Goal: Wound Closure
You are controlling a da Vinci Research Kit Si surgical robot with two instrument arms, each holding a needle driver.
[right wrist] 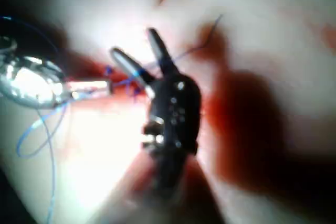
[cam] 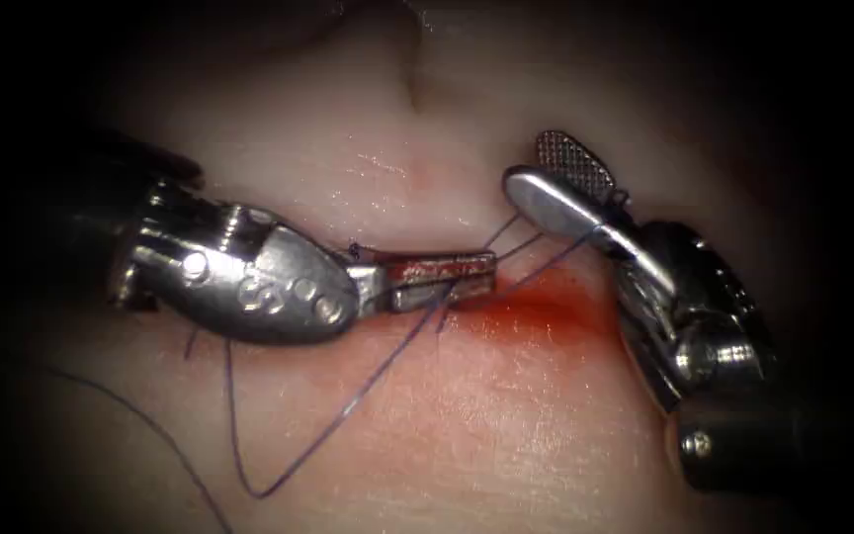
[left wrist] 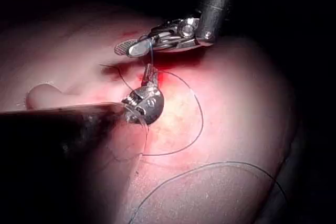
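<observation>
The left tool (cam: pixel 489 269) lies across the tissue (cam: pixel 506 435), its jaws smeared with red fluid and shut on the thread (cam: pixel 368 381) near their tip. The right tool (cam: pixel 531 160) stands just right of it with open jaws. Thread strands run from the left jaws' tip up across the right tool's lower jaw. A long loop of thread trails down and left over the tissue. Red fluid (cam: pixel 536 316) pools under the two tips. In the left wrist view the left tool (left wrist: pixel 149 73) points at the right tool (left wrist: pixel 126 50). The right tool (right wrist: pixel 132 41) is spread in a V.
A fold in the tissue (cam: pixel 417 89) lies behind the tools. A second strand of thread (cam: pixel 150 430) curves along the near left. Slack thread (left wrist: pixel 210 166) loops widely over the tissue beside the left tool's shaft (left wrist: pixel 63 129).
</observation>
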